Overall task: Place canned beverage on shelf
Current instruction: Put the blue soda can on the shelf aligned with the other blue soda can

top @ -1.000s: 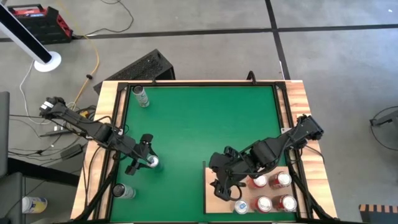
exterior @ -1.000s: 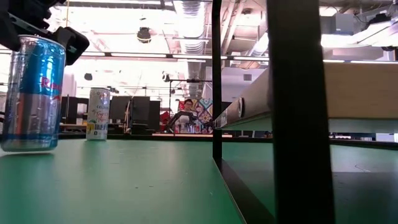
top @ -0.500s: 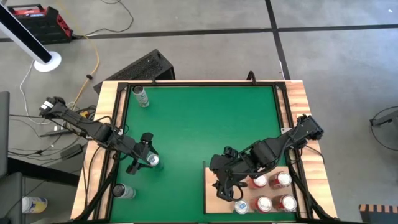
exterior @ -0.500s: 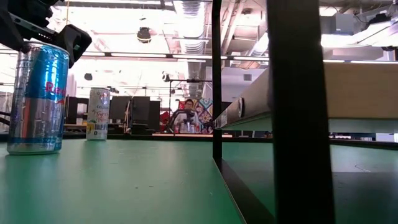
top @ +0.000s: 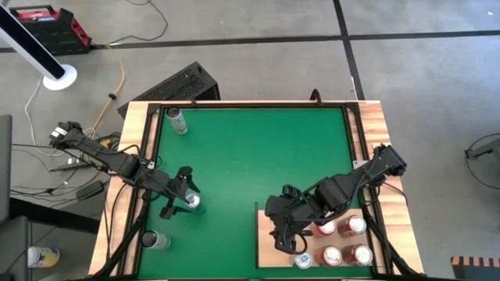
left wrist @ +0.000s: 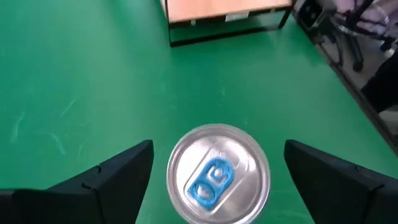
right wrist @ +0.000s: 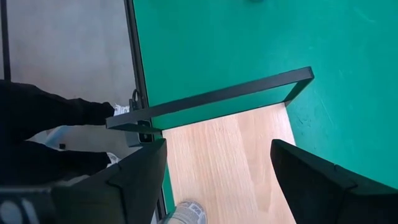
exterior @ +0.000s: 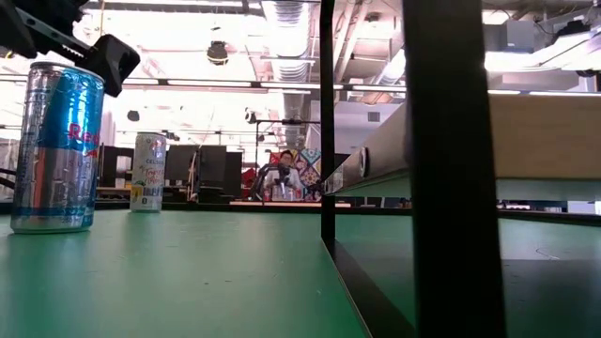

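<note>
A silver-and-blue can (top: 190, 201) stands upright on its base on the green mat, near the table's left side. It also shows in the low view (exterior: 58, 145) and from above in the left wrist view (left wrist: 217, 174). My left gripper (left wrist: 219, 149) is open just above the can's top, one finger on either side, touching nothing; it also shows in the high view (top: 181, 192). My right gripper (right wrist: 221, 186) is open and empty over the pale wooden shelf (right wrist: 230, 155) at the table's near right (top: 269, 254).
Several red cans (top: 341, 240) stand on the shelf to the right of my right gripper. A black metal frame (right wrist: 211, 96) edges the shelf; its posts show in the low view (exterior: 451, 169). One can (top: 178, 121) stands far left, another (top: 154, 240) near left.
My left gripper has let go of the silver-and-blue can's top and gone up a little. The can, which leaned a little in the hold, now stands upright on the mat.
</note>
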